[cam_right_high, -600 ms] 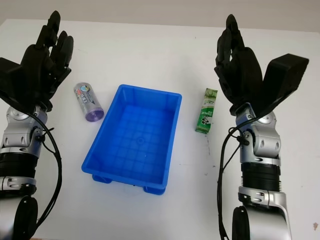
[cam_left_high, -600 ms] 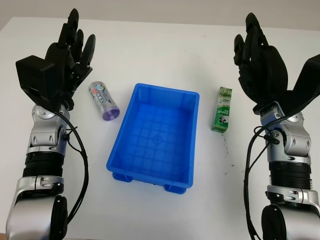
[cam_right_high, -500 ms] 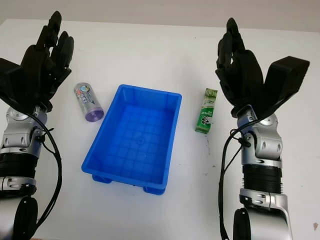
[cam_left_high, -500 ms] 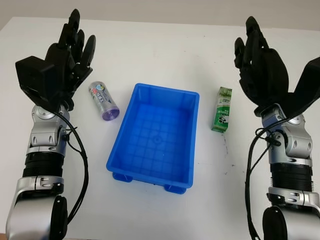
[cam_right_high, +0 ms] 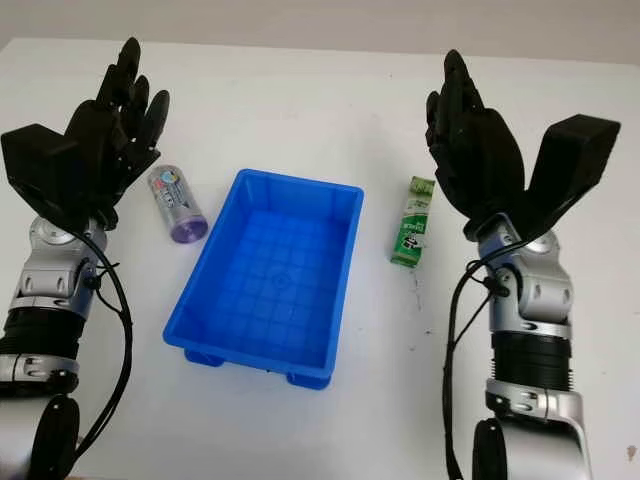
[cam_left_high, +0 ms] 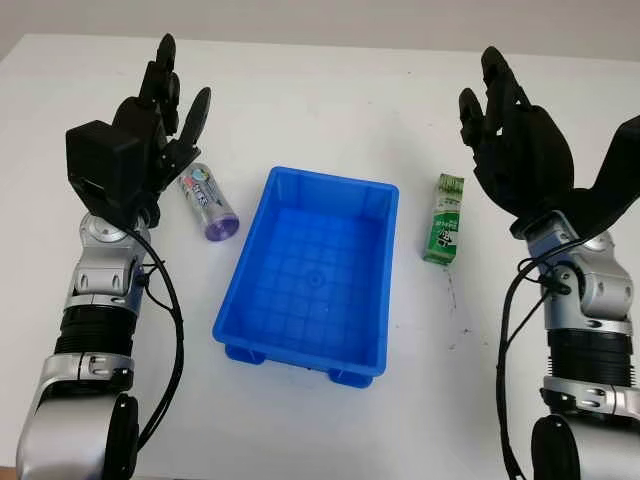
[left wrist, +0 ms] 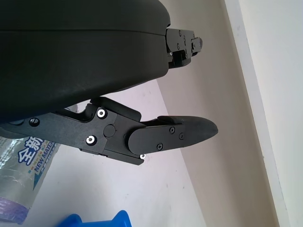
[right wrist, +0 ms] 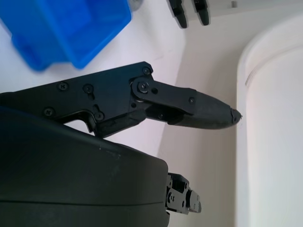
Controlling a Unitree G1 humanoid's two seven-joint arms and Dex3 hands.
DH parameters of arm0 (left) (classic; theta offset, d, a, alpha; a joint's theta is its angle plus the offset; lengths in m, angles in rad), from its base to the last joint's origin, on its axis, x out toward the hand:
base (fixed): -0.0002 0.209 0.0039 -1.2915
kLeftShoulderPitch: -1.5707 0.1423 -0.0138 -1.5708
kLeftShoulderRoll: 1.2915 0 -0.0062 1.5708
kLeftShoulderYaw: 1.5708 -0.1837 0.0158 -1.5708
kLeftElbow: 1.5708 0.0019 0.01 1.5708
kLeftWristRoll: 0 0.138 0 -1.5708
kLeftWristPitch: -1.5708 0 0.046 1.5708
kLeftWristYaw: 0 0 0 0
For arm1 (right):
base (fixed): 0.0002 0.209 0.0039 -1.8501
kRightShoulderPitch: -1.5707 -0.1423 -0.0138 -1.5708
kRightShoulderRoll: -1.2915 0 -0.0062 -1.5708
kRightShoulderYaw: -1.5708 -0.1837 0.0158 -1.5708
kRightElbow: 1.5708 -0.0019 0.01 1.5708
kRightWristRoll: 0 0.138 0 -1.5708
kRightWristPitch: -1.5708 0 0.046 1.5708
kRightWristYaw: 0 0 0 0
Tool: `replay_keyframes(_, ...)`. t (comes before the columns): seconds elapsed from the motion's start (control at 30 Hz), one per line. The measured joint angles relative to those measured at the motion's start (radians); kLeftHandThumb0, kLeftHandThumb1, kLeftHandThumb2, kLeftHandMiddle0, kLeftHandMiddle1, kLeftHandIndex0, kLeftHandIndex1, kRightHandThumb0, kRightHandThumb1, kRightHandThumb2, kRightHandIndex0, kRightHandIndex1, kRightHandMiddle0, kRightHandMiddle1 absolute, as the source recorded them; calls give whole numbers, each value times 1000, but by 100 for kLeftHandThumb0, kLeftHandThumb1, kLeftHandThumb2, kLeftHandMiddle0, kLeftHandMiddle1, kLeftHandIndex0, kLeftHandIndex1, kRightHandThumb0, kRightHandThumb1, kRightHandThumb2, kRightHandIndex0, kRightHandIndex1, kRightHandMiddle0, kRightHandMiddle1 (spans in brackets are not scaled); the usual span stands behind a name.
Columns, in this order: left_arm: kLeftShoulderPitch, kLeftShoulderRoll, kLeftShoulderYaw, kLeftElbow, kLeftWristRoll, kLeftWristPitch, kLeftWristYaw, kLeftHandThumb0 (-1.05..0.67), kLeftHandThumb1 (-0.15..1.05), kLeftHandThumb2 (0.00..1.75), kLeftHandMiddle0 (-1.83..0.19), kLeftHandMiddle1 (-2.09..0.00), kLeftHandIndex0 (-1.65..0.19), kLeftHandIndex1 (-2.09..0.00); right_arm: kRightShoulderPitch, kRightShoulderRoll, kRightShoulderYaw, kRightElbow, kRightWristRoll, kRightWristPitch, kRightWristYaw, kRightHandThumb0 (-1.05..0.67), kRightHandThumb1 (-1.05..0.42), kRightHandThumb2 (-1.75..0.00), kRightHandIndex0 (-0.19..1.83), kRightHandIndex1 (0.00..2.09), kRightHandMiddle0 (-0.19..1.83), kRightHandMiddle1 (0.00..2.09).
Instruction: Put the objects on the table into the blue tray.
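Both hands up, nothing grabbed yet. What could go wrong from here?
1. The purple-capped tube lies on its side beside the open left hand; a glancing touch could roll it away.
2. The green carton lies close to the blue tray; the open right hand may bump the tray wall while closing on it.
3. The tray looks light and could slide if hit.

- White table (cam_left_high: 320, 110) carries everything.
- Blue tray (cam_left_high: 312, 275) sits mid-table.
- Clear canister (cam_left_high: 207, 201) lies on its side, left of the tray.
- Green carton (cam_left_high: 443, 218) lies right of the tray.
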Motion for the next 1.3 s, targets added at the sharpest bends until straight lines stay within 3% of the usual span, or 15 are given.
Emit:
replay_keyframes(0.07, 0, 0, 0, -5, 2, 0, 4, -64, 105, 46, 12, -5, 9, -4, -27, -68, 26, 17, -81, -61, 17, -62, -99, -8, 14, 18, -13, 65)
replay_keyframes(0.13, 1, 0, -1, -14, 6, 0, 6, -64, 105, 46, 12, -5, 9, -4, -50, -141, 60, 37, -163, -109, 41, -52, -91, -5, 22, 22, -10, 77)
replay_keyframes(0.2, 4, 0, -1, -27, 7, 0, 6, -63, 105, 47, 12, -5, 9, -4, -71, -215, 104, 56, -257, -142, 66, -41, -82, -4, 28, 25, 0, 69)
replay_keyframes(0.3, 5, 0, -2, -29, 7, -2, 6, -60, 105, 48, 12, -5, 8, -5, -96, -317, 166, 106, -385, -281, 102, -36, -73, -4, 37, 27, 19, 55)
replay_keyframes(0.43, 2, 0, -3, 1, 4, -33, -19, -58, 105, 49, 13, -5, 10, -4, -143, -446, 268, 146, -589, -431, 131, -40, -74, -6, 40, 16, 39, 20)
replay_keyframes(0.57, -7, 0, -9, 20, 4, -25, -30, -63, 105, 47, 11, -6, 10, -5, -158, -531, 356, 145, -757, -504, 169, -32, -77, -6, 39, 10, 40, 9)
replay_keyframes(0.83, -8, -3, -11, 27, 4, -17, -15, -63, 105, 45, 10, -6, 7, -6, -158, -582, 436, 145, -935, -679, 134, -23, -76, -6, 44, 10, 46, 7)
replay_keyframes(1.1, -8, -3, -21, 28, 13, -18, -8, -65, 105, 47, 9, -6, 6, -6, -157, -576, 468, 173, -956, -749, 124, -20, -79, -6, 45, 8, 46, 6)
replay_keyframes(1.3, -8, -4, -21, 29, 16, -24, 4, -65, 105, 48, 8, -6, 4, -7, -155, -539, 481, 244, -947, -861, 9, -20, -79, -6, 46, 8, 48, 6)
